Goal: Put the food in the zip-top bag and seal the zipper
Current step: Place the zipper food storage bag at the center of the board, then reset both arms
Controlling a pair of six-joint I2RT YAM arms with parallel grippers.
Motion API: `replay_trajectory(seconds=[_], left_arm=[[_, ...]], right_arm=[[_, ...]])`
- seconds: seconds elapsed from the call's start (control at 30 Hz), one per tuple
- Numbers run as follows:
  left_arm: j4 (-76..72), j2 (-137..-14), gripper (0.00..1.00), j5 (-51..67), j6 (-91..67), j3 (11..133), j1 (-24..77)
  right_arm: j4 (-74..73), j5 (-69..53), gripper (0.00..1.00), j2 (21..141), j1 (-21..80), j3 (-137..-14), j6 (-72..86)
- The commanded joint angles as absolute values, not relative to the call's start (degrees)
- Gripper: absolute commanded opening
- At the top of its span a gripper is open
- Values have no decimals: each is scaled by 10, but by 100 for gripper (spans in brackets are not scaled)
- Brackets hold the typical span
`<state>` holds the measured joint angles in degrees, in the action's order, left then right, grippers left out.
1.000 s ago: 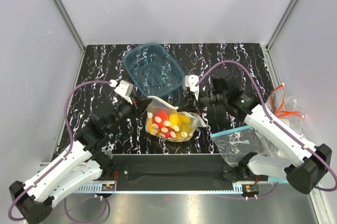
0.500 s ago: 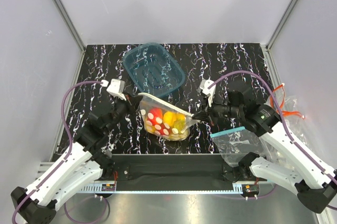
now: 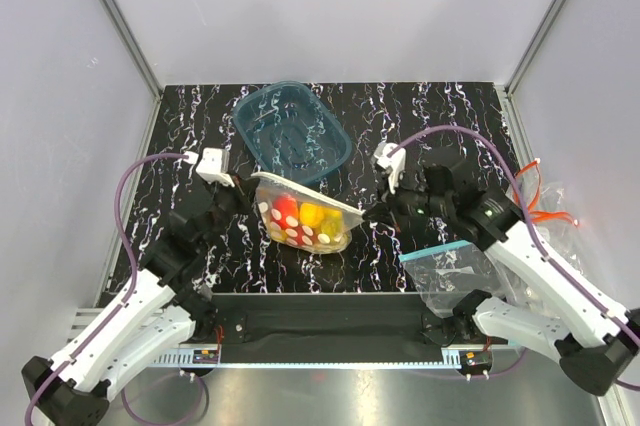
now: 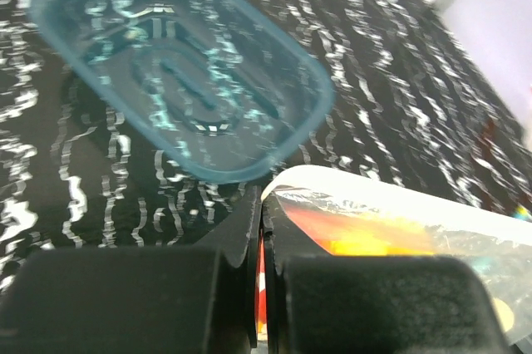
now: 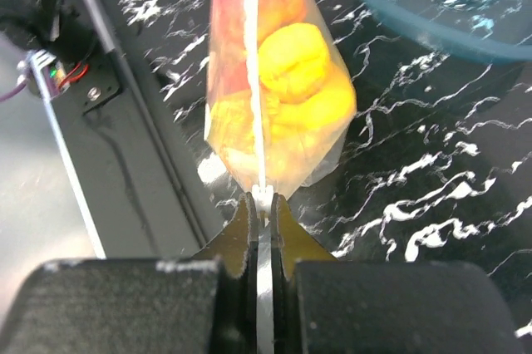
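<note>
Between pale walls (image 3: 330,6), black white-veined tabletop (image 3: 190,126), teal tray (image 3: 300,141), zip-top bag (image 3: 300,224)

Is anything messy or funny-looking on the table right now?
Nothing is spilled: the fruit sits inside the polka-dot bag. The only messy spot is the spare clear bag with the teal strip, lying crumpled at the near right corner of the table.

The bench (image 3: 200,126) is black, veined with white like marble. An empty see-through teal tub (image 3: 291,134) lies at its far middle. A plain clear bag (image 3: 455,276) with a teal strip (image 3: 435,249) lies crumpled at the near right corner. A dotted bag (image 3: 303,226) is over the middle; whether its underside rests on the bench cannot be told.
</note>
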<state>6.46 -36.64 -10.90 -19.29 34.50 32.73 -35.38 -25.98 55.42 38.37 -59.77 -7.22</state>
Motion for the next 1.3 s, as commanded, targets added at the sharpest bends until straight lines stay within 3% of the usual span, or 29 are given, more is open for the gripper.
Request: replay_trajectory(seconds=[0.0, 0.27, 0.3, 0.33, 0.37, 0.4, 0.47, 0.53, 0.6, 0.93, 1.27], left_arm=[[31, -373, 0, -192, -176, 375, 314], [40, -422, 0, -237, -176, 421, 259], [40, -431, 5, -229, -182, 430, 247], [47, -450, 43, -219, -191, 452, 242], [60, -459, 68, -205, -198, 473, 233], [77, -467, 84, -179, -202, 494, 232], [128, -479, 99, -145, -201, 545, 232], [167, -469, 99, -104, -200, 566, 231], [195, -459, 99, -75, -195, 591, 232], [305, -311, 99, 55, -172, 578, 232], [340, -199, 99, 49, -106, 477, 232]], right_arm=[[-294, -231, 0, 601, 384, -644, -58], [-207, -102, 0, 765, 367, -751, -30], [-198, -85, 6, 782, 362, -768, -9], [-194, -31, 34, 811, 358, -803, 15], [-196, 21, 61, 824, 357, -824, 45], [-232, 71, 87, 836, 356, -850, 94], [-263, 80, 93, 846, 357, -902, 111], [-254, 112, 100, 816, 357, -883, 148], [-241, 171, 100, 788, 357, -843, 194], [-197, 195, 100, 508, 357, -623, 233], [-358, 259, 100, 345, 357, -561, 300]])
